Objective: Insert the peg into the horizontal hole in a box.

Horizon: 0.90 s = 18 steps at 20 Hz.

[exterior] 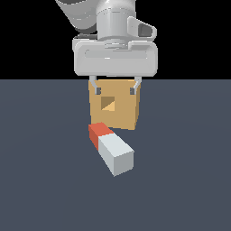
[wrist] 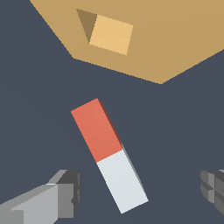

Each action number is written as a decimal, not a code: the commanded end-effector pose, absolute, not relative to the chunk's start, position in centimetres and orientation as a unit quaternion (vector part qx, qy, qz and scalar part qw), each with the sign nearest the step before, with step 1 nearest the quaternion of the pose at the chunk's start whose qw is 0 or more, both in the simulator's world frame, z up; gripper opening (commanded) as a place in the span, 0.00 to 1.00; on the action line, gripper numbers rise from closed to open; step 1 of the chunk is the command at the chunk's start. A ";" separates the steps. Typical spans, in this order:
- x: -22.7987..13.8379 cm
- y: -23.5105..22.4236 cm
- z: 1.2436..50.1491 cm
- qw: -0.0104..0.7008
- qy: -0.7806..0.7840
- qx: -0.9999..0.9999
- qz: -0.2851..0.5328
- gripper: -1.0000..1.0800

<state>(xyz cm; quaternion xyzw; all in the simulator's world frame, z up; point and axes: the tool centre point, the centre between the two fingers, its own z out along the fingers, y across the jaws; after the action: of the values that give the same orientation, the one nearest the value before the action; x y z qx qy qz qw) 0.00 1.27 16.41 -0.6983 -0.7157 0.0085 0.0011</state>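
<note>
So basically nothing's done yet on this one; the peg [exterior: 111, 149] is lying flat on the floor [exterior: 189, 180] in front of the box [exterior: 114, 108], not picked up, not anywhere near lined up for insertion. The whole job is left — grab, lift, level it out, line it up with the hole [exterior: 108, 103], push it in.

Where things sit, using the box as the anchor: the peg lies just in front of the box's holed face; its orange-red end is the end nearer the box and looks close to the box's lower edge, though I can't tell if it touches; the pale end points away from the box, angled off toward the exterior view's right. So it's skewed relative to the hole's axis, not pointing straight in.

The gripper [exterior: 114, 90] hangs above, in front of the box's upper part in the exterior view; the fingers are spread wide and hold nothing. In the wrist view you can see one finger [wrist: 52, 199] on one side of the peg's pale half and the other at the opposite edge of the frame, with clear gaps to the peg [wrist: 109, 154] — it's straddled but not touched.

My guess is the hand needs to come down over the pale section and close across its width; the skew probably needs some wrist rotation first.
</note>
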 end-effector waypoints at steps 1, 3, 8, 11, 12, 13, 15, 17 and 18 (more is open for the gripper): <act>0.0 1.3 16.4 0.001 -0.716 -0.698 0.009 0.96; 0.0 1.2 16.4 0.001 -0.717 -0.698 0.008 0.96; -0.1 0.9 15.9 0.001 -0.725 -0.688 0.008 0.96; -0.3 0.4 15.3 0.001 -0.735 -0.678 0.007 0.96; -0.3 0.2 15.1 0.001 -0.739 -0.674 0.007 0.96; -0.4 0.0 14.9 0.001 -0.743 -0.669 0.007 0.96; -0.5 -0.4 14.3 0.001 -0.753 -0.658 0.006 0.96; -0.5 -0.9 13.7 0.001 -0.764 -0.645 0.006 0.96; -0.6 -1.2 13.3 0.001 -0.770 -0.638 0.005 0.96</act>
<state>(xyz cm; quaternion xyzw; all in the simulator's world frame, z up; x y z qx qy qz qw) -0.51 -0.78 13.82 -0.6481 -0.7616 0.0058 0.0007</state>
